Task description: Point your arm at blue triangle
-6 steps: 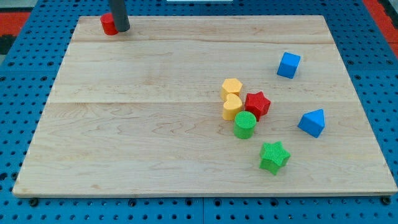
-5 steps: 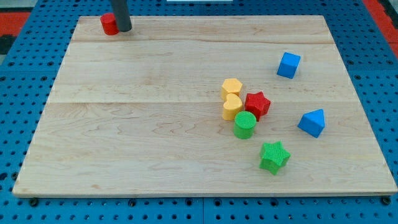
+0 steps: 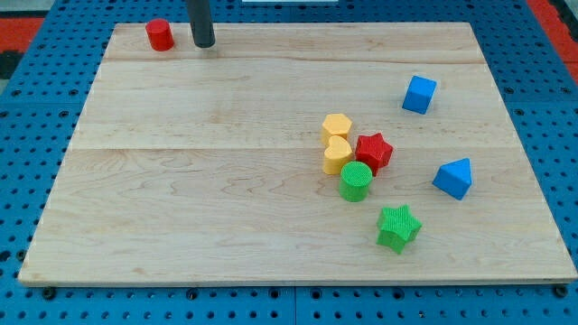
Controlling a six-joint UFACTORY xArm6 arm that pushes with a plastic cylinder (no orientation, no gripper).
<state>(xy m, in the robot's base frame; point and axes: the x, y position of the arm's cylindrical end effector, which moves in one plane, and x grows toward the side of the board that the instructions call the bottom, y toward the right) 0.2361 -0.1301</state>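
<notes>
Change: my tip (image 3: 205, 44) has left the red cylinder (image 3: 160, 34), now just right of it, far left | Fingers: none, only a bare rod | Target: blue triangle (image 3: 453, 178) near right, well apart | You must still cross the board.

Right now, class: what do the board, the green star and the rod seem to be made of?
Board: pale wood, matte, with visible grain and plank seams. Green star: probably plastic, perhaps printed, given its fine ridged surface. Rod, ending in my tip: dark, smooth; plastic or metal, cannot tell.
</notes>
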